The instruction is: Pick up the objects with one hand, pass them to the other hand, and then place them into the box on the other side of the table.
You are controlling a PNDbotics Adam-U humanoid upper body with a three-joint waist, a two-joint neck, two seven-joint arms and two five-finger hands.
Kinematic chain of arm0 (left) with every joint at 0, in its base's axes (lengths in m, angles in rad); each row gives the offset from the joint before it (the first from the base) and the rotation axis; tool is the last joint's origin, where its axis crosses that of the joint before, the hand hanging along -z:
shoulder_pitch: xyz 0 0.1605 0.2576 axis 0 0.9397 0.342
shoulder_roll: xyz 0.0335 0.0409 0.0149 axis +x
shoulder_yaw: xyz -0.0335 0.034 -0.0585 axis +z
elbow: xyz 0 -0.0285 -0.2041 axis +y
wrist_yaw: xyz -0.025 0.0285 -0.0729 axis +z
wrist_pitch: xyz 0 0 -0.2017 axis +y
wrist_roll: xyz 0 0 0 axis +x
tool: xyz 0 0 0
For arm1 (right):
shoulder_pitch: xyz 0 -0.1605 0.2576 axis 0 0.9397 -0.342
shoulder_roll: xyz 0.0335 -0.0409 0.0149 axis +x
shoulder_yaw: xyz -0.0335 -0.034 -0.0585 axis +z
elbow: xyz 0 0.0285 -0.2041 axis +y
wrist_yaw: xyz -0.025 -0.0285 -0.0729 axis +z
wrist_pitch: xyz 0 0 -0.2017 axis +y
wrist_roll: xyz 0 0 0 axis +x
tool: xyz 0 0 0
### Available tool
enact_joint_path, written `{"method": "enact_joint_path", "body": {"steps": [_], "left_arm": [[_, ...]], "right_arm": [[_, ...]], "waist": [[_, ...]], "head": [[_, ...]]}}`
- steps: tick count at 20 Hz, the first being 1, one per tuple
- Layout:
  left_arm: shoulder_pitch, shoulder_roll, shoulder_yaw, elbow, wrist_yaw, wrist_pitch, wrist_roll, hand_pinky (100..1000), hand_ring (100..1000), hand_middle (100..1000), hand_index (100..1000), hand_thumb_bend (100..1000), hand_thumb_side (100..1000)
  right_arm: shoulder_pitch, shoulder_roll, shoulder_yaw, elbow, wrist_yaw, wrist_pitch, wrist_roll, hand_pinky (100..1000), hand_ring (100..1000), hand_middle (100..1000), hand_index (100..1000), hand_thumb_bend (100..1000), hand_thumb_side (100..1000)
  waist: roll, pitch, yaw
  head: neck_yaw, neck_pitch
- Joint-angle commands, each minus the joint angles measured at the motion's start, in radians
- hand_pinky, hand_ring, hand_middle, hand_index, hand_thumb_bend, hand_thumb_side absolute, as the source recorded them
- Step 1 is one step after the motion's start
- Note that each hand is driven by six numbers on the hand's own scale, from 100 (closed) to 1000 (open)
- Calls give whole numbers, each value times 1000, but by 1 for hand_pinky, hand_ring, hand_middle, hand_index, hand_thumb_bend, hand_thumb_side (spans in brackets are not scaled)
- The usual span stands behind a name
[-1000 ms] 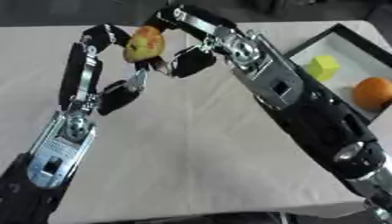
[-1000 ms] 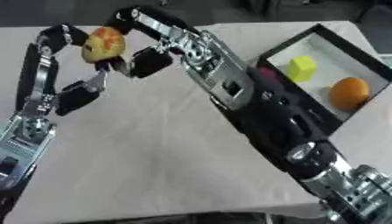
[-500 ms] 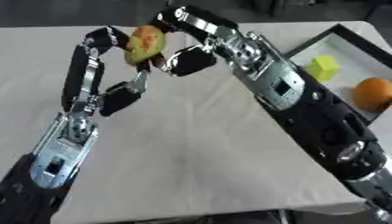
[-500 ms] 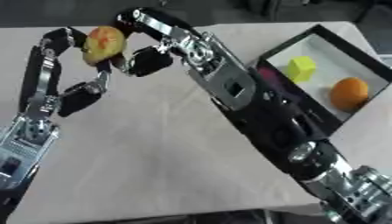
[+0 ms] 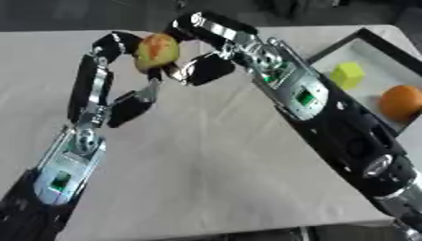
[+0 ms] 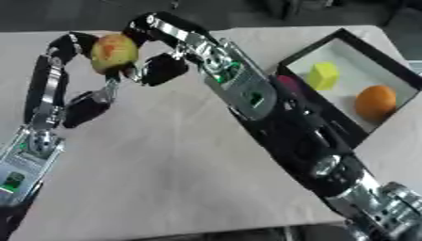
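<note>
Yellow-red fruit (image 5: 157, 51); yellow block (image 5: 348, 75); orange ball (image 5: 401, 102); white box (image 6: 362, 61) (black rim).

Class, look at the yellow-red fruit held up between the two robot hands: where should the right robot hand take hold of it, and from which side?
Grip the fruit across its bare right and upper surface, coming from the right. It is round, and the left robot hand already covers its left side, so only the side facing the right robot hand is free.

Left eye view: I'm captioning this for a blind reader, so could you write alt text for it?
Both robot hands meet on a yellow-red fruit above the table: the left hand and right hand each curl fingers around it. At right, an open box holds a yellow cube and an orange.
</note>
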State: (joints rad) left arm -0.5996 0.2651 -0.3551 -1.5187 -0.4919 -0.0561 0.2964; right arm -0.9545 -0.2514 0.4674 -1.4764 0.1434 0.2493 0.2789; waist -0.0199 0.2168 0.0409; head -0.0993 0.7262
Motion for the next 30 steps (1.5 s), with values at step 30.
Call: {"method": "enact_joint_path", "body": {"steps": [30], "left_arm": [[80, 169, 105, -39, 49, 145, 104, 865, 667, 680, 794, 543, 560]], "right_arm": [[181, -310, -269, -66, -136, 49, -244, 962, 806, 583, 569, 171, 100]], "waist": [[16, -24, -30]], "head": [[-36, -19]]}}
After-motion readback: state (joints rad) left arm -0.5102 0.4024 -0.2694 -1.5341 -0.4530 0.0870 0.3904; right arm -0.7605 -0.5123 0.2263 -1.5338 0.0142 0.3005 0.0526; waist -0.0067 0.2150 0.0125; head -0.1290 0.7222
